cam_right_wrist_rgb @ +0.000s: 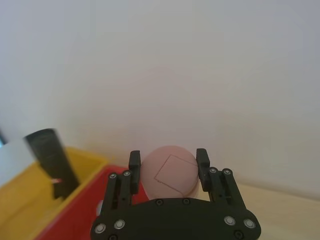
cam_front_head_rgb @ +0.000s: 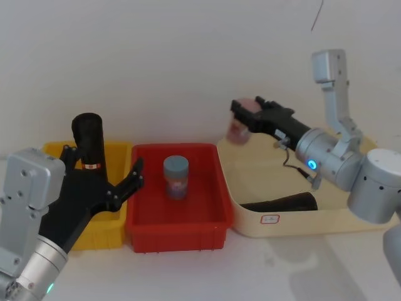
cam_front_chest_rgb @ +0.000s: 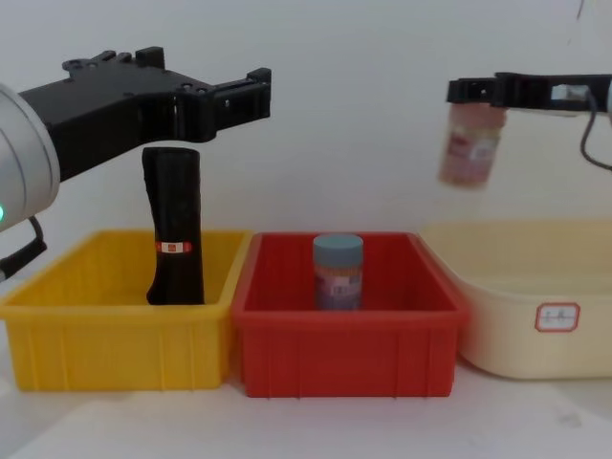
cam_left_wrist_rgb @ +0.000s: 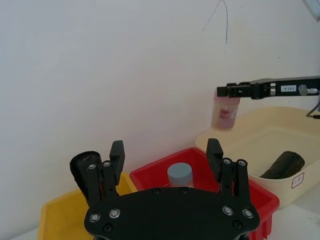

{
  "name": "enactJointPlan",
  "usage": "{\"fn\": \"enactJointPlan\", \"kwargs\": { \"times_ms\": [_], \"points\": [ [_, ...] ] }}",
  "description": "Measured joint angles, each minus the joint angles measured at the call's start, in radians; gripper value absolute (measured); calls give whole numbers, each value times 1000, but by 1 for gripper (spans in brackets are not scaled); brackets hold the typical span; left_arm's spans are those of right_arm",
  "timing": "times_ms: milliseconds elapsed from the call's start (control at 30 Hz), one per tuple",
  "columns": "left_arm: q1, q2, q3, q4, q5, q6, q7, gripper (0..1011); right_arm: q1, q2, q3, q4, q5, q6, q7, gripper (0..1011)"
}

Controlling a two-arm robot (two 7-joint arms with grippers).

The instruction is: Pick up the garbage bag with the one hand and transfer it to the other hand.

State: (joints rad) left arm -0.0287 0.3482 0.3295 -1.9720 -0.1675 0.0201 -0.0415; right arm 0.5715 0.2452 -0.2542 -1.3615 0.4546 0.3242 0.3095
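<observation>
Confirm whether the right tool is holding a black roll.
No: the right tool grips a squat pale pink cylinder above the beige tub.

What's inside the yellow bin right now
In the yellow bin, one black garbage bag roll stands upright, leaning slightly, with a label band. The bin's wall hides its base and the floor.

Blk bag roll (cam_front_chest_rgb: 174, 229), orange-white band.
</observation>
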Motion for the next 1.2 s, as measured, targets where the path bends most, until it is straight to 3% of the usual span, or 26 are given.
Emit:
{"fn": "enactJointPlan", "kwargs": {
  "times_ms": [333,900,1033,1200],
  "points": [
    [0,0,0,0,0,0,0,1001,18,22,2,72,-67,-49,-63,647],
    [0,0,0,0,0,0,0,1001,4,28,-36,167,-143,-51,-95,647],
    [0,0,0,0,0,0,0,1002,-1,25,-40,177,-153,-49,-99,685],
    [0,0,0,0,0,0,0,1001,-6,23,-41,179,-162,-50,-104,859]
  ]
}}
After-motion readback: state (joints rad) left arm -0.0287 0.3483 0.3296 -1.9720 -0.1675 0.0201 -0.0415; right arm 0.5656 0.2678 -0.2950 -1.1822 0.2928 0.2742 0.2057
